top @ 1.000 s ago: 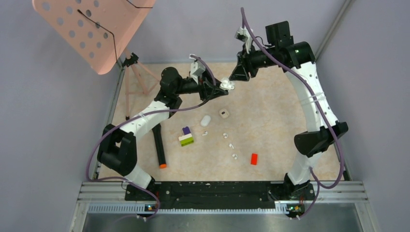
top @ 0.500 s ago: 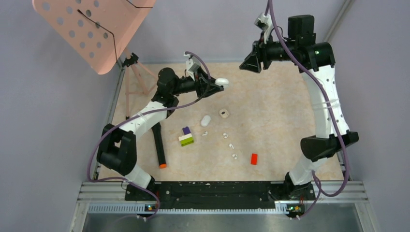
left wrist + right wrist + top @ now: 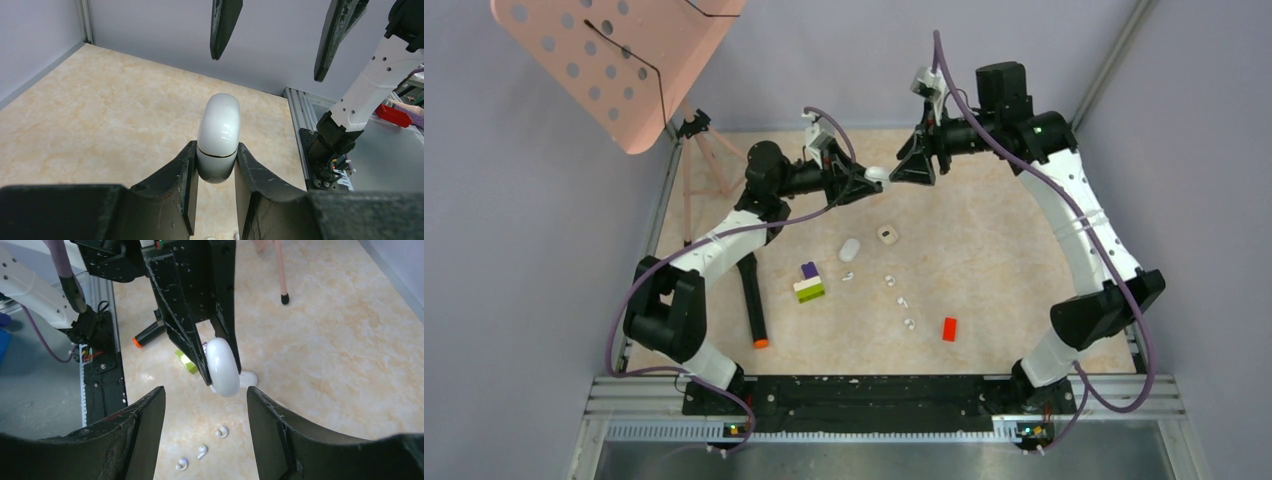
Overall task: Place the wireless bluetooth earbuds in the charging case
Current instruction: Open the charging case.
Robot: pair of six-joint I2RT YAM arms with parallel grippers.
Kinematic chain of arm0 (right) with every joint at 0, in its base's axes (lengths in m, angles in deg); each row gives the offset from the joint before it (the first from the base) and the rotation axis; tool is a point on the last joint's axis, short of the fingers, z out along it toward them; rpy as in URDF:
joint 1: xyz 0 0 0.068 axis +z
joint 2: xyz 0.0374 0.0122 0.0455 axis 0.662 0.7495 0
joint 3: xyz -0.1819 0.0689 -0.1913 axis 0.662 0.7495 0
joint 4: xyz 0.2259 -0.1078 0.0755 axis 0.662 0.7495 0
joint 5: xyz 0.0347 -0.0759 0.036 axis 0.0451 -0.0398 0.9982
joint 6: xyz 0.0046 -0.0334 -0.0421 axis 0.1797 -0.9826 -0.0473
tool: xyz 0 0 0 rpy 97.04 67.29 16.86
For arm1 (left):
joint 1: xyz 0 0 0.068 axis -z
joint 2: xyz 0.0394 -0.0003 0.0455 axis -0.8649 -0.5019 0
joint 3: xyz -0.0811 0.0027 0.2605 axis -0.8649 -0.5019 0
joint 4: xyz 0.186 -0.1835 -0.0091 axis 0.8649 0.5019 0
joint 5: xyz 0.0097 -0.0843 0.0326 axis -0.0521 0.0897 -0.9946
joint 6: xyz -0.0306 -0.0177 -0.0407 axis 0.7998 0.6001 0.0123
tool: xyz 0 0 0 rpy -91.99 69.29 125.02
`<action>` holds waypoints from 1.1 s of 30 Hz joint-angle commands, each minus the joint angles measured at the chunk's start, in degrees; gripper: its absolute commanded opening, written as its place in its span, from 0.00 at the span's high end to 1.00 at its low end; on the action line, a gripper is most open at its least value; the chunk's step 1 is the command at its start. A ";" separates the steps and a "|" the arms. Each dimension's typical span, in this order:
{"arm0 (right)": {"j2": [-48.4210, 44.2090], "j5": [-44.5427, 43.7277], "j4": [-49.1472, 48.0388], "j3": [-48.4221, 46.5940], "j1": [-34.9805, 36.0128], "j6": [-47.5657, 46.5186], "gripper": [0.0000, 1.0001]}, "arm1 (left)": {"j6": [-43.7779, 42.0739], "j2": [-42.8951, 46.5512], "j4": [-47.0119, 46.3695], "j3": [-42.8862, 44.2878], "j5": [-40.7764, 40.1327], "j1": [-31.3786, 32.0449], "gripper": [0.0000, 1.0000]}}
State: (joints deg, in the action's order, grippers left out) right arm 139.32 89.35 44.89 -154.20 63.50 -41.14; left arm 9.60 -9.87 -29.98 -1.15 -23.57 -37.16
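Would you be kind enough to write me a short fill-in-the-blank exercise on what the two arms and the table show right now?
1. The left gripper is shut on a closed ____ charging case.
2. The right gripper has its fingers ____, gripping nothing.
3. The earbuds lie loose on the table, between the stacked bricks and the ____ brick.

Missing words: white; open; red.
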 commanded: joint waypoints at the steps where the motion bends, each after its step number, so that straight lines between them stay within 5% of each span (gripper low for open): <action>1: 2.62 2.99 -3.28 -1.70 0.97 0.34 0.40 | 0.80 1.92 -3.42 2.46 2.01 0.28 1.00; 33: 8.73 4.80 -9.54 -1.38 -1.67 10.12 0.43 | -3.82 1.48 -4.44 4.03 6.89 2.47 1.00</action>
State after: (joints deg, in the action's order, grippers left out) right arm 147.45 94.31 38.27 -156.02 62.16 -31.89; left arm 6.34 -9.87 -30.90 0.31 -18.11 -35.01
